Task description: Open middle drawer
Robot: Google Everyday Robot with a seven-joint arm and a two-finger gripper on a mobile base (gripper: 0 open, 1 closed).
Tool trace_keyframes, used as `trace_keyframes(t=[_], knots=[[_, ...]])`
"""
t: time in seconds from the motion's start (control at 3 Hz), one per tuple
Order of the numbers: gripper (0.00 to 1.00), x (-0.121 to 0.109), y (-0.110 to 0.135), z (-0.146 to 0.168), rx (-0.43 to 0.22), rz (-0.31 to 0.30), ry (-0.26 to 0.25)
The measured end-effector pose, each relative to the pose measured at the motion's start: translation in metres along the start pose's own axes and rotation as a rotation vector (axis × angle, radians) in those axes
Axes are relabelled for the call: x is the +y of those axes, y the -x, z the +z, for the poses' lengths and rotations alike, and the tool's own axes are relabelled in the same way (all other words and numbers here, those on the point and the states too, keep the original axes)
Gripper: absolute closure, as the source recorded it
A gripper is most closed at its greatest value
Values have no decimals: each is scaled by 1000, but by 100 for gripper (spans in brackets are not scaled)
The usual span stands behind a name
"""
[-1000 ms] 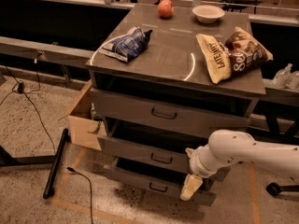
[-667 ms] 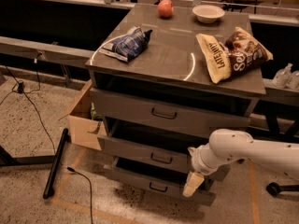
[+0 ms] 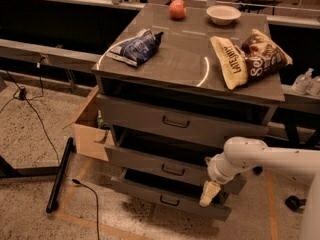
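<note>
Step in hand: reach toward handle; grasp not yet made.
Middle drawer (image 3: 145,161): lower centre of frame, second of three under counter (image 3: 185,59). Looks slightly out from body, hard to confirm from this angle.
Handle (image 3: 173,170): centred on drawer front, free.
End effector (image 3: 209,194): lower right of centre, hanging tip-down by drawer's right end, right of handle and apart from it. Open or closed: open.
Next move, my judgement: shift left, level with handle, hook or clamp it, pull straight out toward bottom of frame.

white arm (image 3: 272,156) in from rt, elbow bent; gripper (image 3: 209,194) low-right, pointing down.
</note>
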State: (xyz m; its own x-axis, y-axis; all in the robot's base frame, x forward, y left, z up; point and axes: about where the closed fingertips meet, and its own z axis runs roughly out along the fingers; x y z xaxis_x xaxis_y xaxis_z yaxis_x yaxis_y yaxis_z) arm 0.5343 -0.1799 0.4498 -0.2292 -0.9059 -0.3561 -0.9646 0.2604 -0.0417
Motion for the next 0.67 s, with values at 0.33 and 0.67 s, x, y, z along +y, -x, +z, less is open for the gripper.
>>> trace_keyframes(t=[0.33, 0.67], knots=[[17, -9, -11, 15, 12, 8, 17], [41, -9, -19, 27, 11, 13, 49]])
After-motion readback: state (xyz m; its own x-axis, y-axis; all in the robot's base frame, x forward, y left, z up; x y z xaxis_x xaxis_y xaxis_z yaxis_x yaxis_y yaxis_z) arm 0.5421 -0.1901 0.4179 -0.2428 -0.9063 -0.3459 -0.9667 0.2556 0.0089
